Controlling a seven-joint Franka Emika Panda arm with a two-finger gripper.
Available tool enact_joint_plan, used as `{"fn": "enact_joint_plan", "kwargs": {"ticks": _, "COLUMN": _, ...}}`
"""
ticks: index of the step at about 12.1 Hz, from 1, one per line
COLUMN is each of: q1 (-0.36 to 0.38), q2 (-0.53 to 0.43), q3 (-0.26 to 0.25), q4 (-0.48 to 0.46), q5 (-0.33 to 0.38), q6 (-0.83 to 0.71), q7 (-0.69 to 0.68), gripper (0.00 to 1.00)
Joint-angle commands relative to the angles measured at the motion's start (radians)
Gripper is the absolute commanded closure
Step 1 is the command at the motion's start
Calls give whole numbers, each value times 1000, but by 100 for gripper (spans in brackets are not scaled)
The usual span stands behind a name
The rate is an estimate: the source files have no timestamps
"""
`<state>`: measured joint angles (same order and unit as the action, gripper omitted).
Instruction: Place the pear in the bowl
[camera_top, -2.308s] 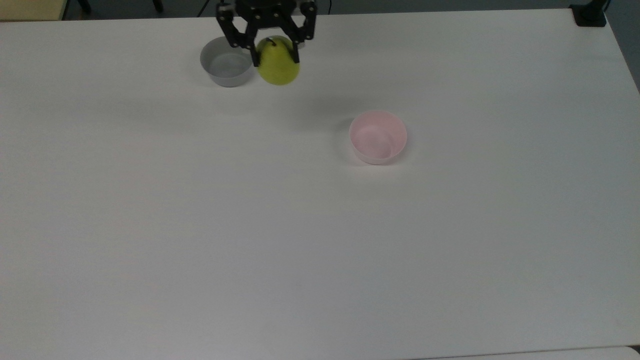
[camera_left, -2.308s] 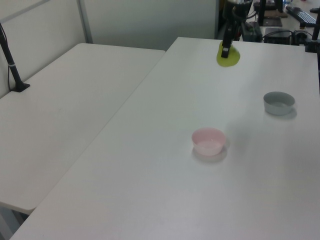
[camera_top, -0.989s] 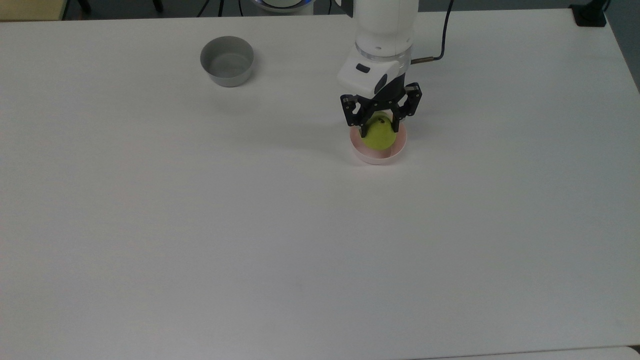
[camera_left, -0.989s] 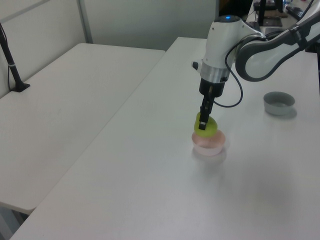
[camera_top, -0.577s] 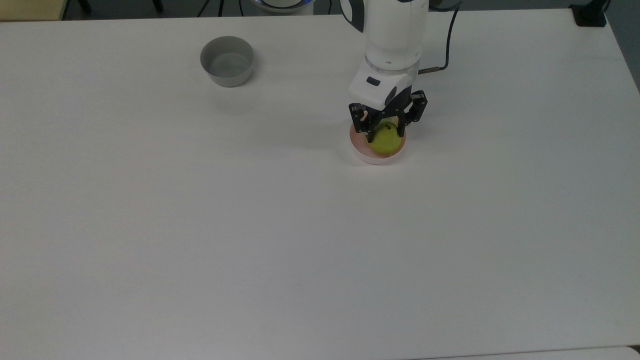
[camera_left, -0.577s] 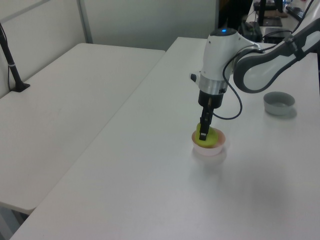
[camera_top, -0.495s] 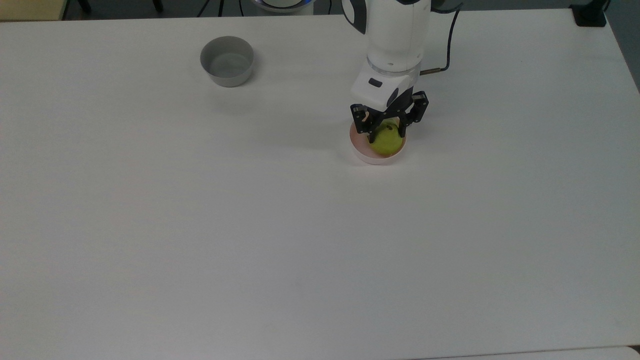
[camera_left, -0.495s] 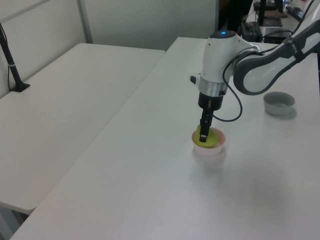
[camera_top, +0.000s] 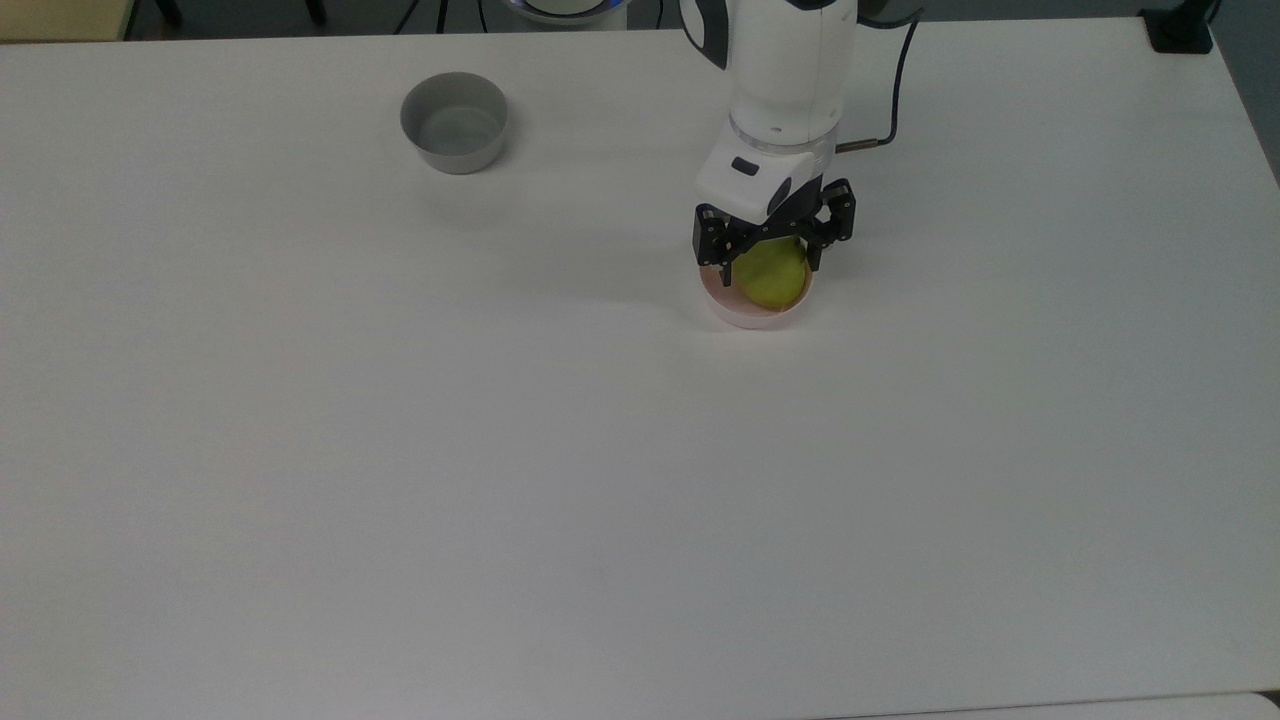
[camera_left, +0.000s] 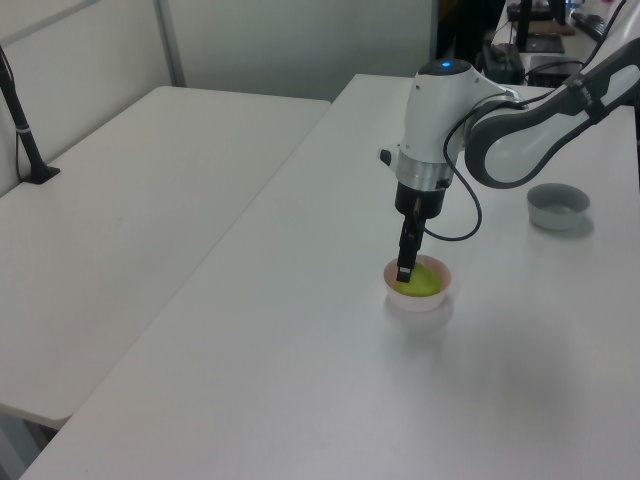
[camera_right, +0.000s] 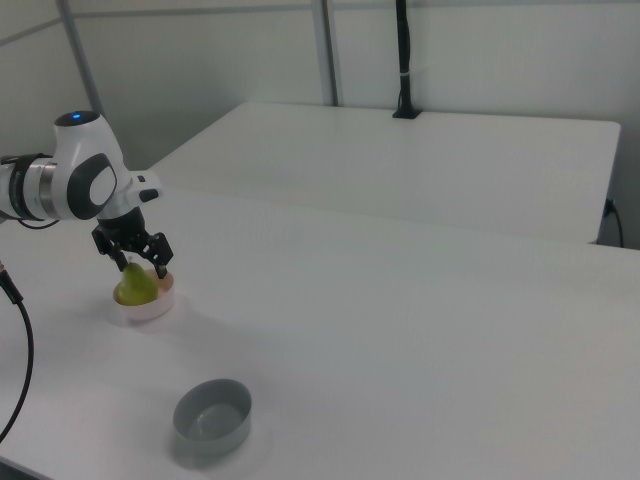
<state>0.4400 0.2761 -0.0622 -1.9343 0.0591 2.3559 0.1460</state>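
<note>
1. The surface (camera_top: 400, 450) is the largest thing here, a broad white tabletop that spreads out on all sides beneath the gripper. In the left view a second white surface (camera_left: 130, 220) lies beside it, well away from the gripper, and in the right view another one (camera_right: 420, 160) stands behind it.

2. The arm (camera_top: 785, 70) is white and comes down from the far edge in the top view, with a dark cable (camera_top: 895, 90) looping off it on the top view's right. In the left view the arm (camera_left: 500, 110) bends in from the left view's right and turns straight down to the gripper.

3. The gripper (camera_top: 770, 262) is black and points down, right over the bowl. Its fingers (camera_top: 728, 262) are spread apart and stand on either side of the pear's top with some space showing, so it looks open and not squeezing the fruit. In the left view the gripper (camera_left: 405, 268) hangs just above the pear, and in the right view the gripper (camera_right: 140, 262) does the same.

4. The grey bowl (camera_top: 454, 122) sits well away from the gripper, toward the top view's upper left. In the right view the grey bowl (camera_right: 211, 420) is nearer the camera than the gripper.

5. The bowl (camera_top: 755, 312) is pale pink and sits directly under the gripper.

6. The pear (camera_top: 772, 278) is yellow-green and lies inside the pink bowl, directly below the gripper's fingertips. In the left view the pear (camera_left: 425, 284) rises a little above the rim.
</note>
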Motion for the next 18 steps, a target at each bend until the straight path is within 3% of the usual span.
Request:
{"fn": "enact_joint_plan", "kwargs": {"ticks": 1, "q1": -7, "q2": -20, "q3": -4, "q4": 6, "q5": -4, "q6": -16, "q7": 26, "gripper": 0}}
{"fn": "enact_joint_plan", "kwargs": {"ticks": 6, "q1": -72, "q2": -123, "q3": -5, "q4": 87, "q5": -61, "q6": -288, "q7": 27, "gripper": 0}}
{"fn": "enact_joint_plan", "kwargs": {"ticks": 13, "q1": -260, "q2": -271, "q3": -2, "q4": 222, "q5": -64, "q6": -623, "q7": 12, "gripper": 0}}
{"fn": "enact_joint_plan", "kwargs": {"ticks": 18, "q1": -386, "q2": -343, "q3": -2, "q4": 232, "q5": -51, "q6": -682, "q7": -83, "gripper": 0}}
